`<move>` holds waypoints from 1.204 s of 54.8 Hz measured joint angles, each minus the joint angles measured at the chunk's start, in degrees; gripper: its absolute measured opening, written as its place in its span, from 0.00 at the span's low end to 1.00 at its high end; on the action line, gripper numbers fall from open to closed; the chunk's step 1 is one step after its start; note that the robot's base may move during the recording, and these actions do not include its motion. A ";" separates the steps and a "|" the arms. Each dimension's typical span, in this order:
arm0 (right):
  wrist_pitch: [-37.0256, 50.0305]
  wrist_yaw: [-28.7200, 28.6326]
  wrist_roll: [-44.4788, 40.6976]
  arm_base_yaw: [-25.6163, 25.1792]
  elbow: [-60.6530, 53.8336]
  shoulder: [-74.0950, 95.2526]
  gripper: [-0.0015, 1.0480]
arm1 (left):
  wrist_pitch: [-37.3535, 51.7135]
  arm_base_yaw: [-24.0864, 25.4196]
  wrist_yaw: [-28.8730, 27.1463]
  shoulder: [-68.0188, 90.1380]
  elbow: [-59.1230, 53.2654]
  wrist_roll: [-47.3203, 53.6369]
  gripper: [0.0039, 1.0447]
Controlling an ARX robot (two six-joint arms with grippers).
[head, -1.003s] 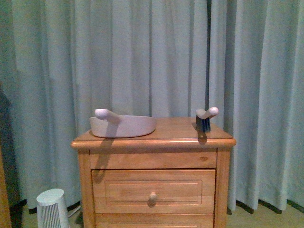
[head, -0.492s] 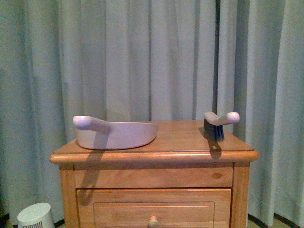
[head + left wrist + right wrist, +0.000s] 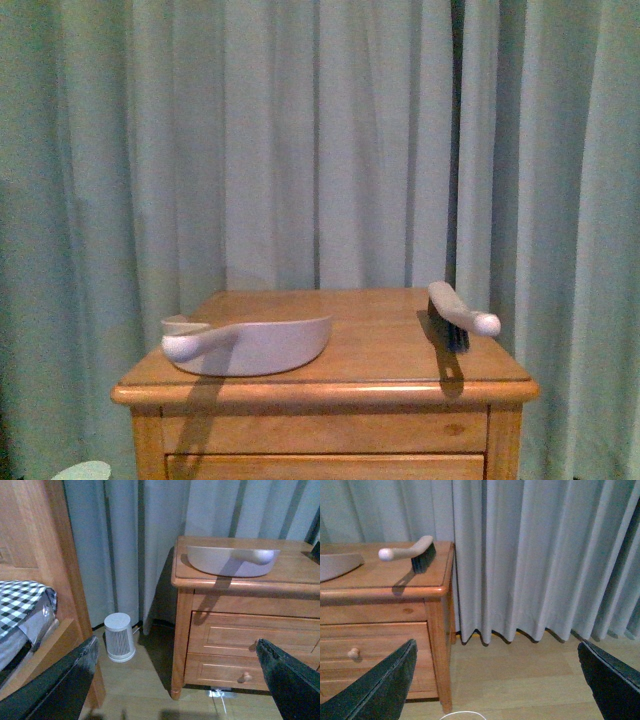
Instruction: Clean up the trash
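The crumpled white paper trash is not in any view. A grey dustpan lies on the left of the wooden nightstand, and a hand brush with a grey handle and dark bristles lies on its right. Both also show in the wrist views: the dustpan and the brush. My left gripper is open and empty, low in front of the nightstand's left side. My right gripper is open and empty, above the floor to the right of the nightstand. Neither gripper shows in the front view.
Grey-blue curtains hang behind the nightstand. A small white ribbed appliance stands on the wooden floor left of it. A wooden bed frame with checked bedding lies further left. A white round rim shows at the right wrist view's edge.
The front view has risen and come closer: the nightstand's top now shows from above, the drawers have dropped out of view, and the appliance has nearly left the frame.
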 joint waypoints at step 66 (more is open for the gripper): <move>0.00 0.02 0.02 0.00 0.00 0.00 0.93 | -2.97 -9.29 0.76 70.69 51.32 -0.02 0.93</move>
